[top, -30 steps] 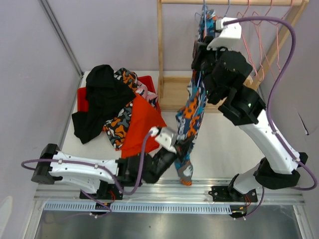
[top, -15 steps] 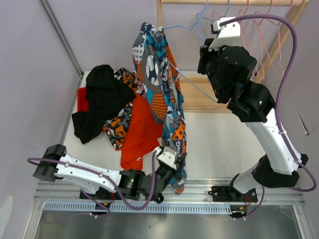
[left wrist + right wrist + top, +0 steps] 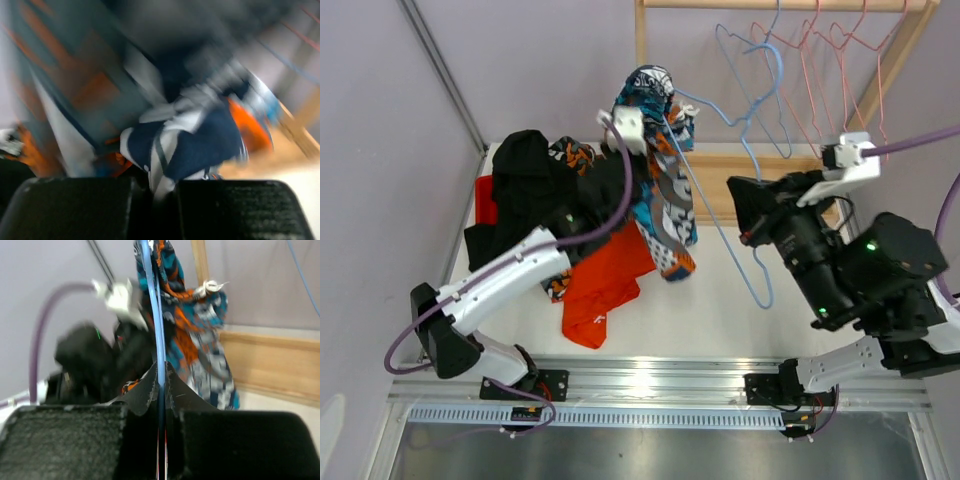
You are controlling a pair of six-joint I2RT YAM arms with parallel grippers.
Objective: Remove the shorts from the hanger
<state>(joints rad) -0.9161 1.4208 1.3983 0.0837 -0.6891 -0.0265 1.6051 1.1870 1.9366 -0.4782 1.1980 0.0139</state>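
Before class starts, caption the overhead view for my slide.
Left gripper grips blue patterned shorts; right gripper holds the blue hanger.

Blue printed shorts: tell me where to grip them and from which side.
Pinch the bunched upper fabric of the blue printed shorts from the left, as the left gripper does. The blue hanger wire leads off right, clamped by the right gripper, so a leftward pull probably slides them clear.

Bright even light; motion-blurred wrist views.
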